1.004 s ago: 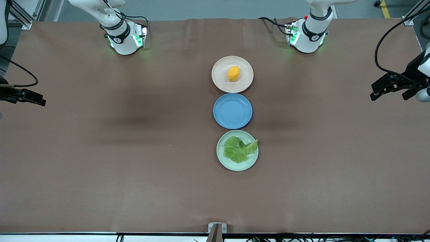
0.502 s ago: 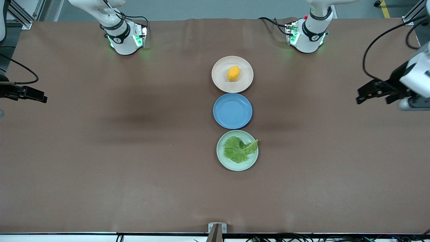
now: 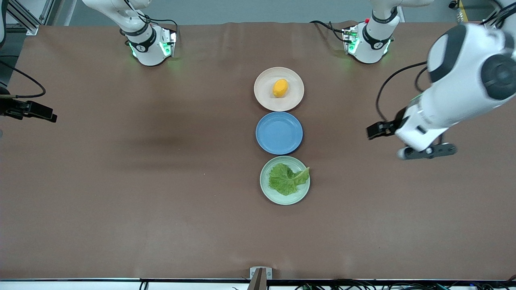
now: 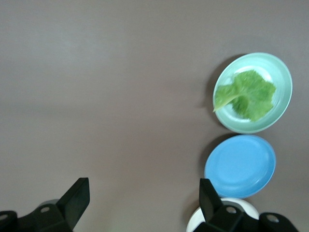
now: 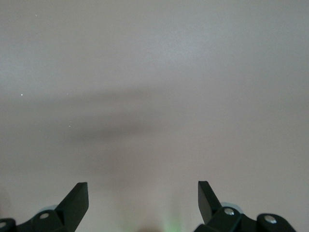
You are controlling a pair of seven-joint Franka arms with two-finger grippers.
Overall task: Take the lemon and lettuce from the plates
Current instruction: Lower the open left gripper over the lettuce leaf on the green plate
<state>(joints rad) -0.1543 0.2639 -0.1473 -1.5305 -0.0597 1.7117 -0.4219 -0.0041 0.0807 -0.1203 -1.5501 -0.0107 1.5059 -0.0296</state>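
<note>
The lemon lies on the cream plate, farthest from the front camera; the lettuce lies on the mint plate, nearest it, with a blue plate between them. Neither item is picked yet, so the whole task remains. The left end effector hangs over bare tabletop toward the left arm's end, fingers spread wide and empty. The right end effector waits over the right arm's end, likewise spread and empty.

The counter is plain brown; the smooth plates are looking like plastic, the lettuce crinkled.
</note>
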